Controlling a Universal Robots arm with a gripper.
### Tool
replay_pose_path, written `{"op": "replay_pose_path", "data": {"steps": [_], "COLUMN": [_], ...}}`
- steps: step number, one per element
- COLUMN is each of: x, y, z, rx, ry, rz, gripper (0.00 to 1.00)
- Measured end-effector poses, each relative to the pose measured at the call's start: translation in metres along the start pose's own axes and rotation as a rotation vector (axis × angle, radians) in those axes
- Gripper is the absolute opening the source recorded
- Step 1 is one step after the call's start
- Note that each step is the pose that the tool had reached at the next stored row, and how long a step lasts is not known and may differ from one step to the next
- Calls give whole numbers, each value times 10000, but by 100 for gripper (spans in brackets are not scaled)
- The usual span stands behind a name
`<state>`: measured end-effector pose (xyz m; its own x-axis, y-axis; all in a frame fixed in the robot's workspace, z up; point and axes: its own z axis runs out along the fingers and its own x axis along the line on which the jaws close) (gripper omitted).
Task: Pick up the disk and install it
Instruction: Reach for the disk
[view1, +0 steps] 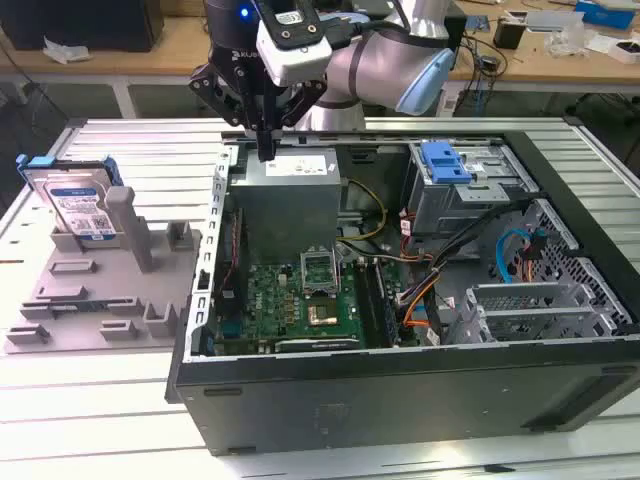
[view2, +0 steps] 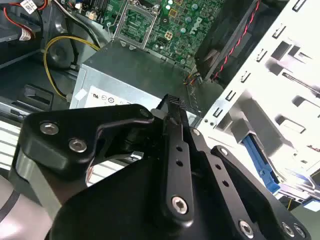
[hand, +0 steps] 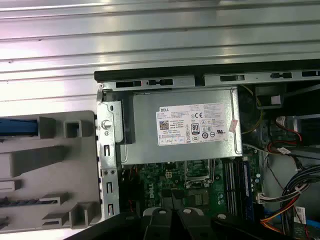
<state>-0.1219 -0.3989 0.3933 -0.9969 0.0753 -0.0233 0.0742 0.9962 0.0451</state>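
The disk (view1: 80, 205) is a silver drive with a white-and-blue label and a blue rail. It stands on edge in a grey holder (view1: 95, 290) at the exterior view's left, outside the computer case. Its blue rail (hand: 17, 127) shows beside the grey holder in the first wrist view. My gripper (view1: 265, 148) hangs above the case's rear corner, over the grey power supply (view1: 290, 190), well to the right of the disk. Its fingers (view2: 172, 107) are shut together with nothing between them.
The open black computer case (view1: 400, 380) lies on a slatted metal table (view1: 150, 140). Inside are the green motherboard (view1: 300, 300), bundled cables and a metal drive cage (view1: 480, 190) topped by a blue latch piece (view1: 445, 160). A cluttered wooden bench stands behind.
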Motion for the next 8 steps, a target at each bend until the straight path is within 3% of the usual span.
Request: {"op": "replay_pose_path", "data": {"steps": [8], "x": [0], "y": [0], "z": [0], "rx": [0], "ry": [0], "rz": [0], "gripper": [11]}}
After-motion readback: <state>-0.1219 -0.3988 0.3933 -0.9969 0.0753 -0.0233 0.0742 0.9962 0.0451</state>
